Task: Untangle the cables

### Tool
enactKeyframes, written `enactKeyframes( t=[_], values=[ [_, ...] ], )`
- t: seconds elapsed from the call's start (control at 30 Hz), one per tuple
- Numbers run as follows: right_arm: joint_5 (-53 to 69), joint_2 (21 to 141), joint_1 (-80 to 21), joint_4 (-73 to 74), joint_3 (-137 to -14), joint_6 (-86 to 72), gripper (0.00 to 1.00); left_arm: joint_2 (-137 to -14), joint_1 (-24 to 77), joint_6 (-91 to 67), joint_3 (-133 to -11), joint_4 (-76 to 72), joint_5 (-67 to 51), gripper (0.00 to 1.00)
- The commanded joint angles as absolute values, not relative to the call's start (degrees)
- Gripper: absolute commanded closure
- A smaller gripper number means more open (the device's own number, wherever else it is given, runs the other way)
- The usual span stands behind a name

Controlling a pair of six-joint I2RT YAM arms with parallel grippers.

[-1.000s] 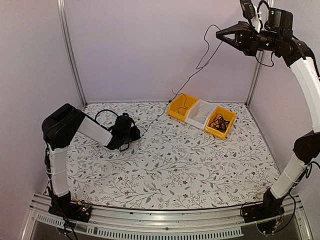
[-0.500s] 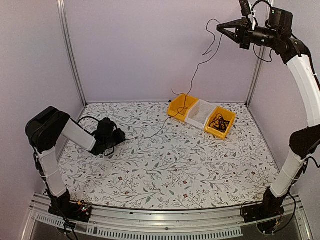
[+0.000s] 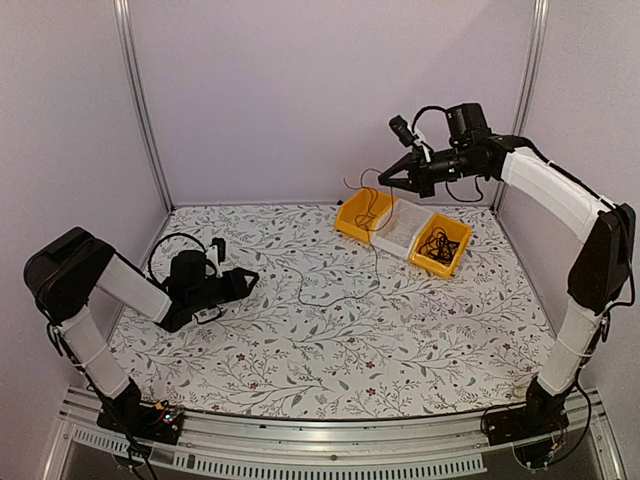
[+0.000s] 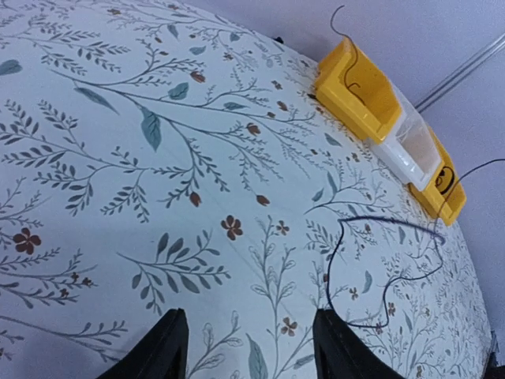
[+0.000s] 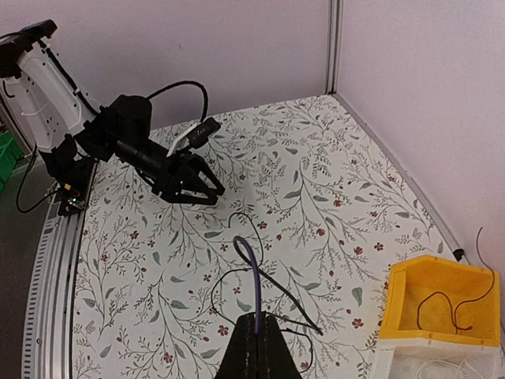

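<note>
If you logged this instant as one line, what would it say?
left fingers: open, empty, near table | right fingers: shut on one thin wire, raised, wire trailing onto table | tangled clump: in right yellow bin

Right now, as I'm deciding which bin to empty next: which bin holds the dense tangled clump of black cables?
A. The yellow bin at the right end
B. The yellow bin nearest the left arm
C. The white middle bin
A: the right-end yellow bin holds the clump of black cables. The white bin shows no black clump, and the other yellow bin has only a loose strand.
</note>
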State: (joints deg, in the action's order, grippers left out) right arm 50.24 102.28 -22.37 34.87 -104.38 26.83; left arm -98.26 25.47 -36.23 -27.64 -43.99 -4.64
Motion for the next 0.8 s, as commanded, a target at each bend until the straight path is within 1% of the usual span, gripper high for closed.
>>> enactKeyframes(
  t=[0.0, 0.07, 0.17, 0.27, 0.4, 0.57, 0.77],
  values=[
    [44.55, 103.56, -27.73, 35.06, -98.39, 33.02, 1.0, -98.29, 25.67, -35.73, -27.31, -59.08, -21.54, 0.49],
    [42.94, 105.19, -30.29, 34.65, -96.7, 33.79, 1.0, -99.51, 25.65, -37.6, -27.99, -60.61, -23.39, 0.5],
    [43.78, 109.07, -32.68, 34.14, -96.67, 32.23, 1.0, -100.16, 25.63, -39.28, -28.26, -60.88, -22.65, 0.53],
    [45.64, 113.7, -33.38, 33.32, -98.51, 29.13, 1.0, -99.64, 25.62, -39.84, -27.85, -59.71, -21.17, 0.53],
    [45.21, 118.72, -33.49, 33.15, -101.55, 25.88, 0.99, -97.98, 25.6, -39.78, -26.43, -58.57, -20.16, 0.53],
    [42.43, 122.8, -33.57, 34.29, -103.39, 26.23, 0.98, -96.89, 25.66, -38.16, -26.38, -54.3, -19.46, 0.53],
    [36.39, 124.52, -33.51, 35.78, -102.58, 26.47, 0.96, -97.04, 25.6, -37.33, -27.0, -52.07, -18.95, 0.53]
  ],
)
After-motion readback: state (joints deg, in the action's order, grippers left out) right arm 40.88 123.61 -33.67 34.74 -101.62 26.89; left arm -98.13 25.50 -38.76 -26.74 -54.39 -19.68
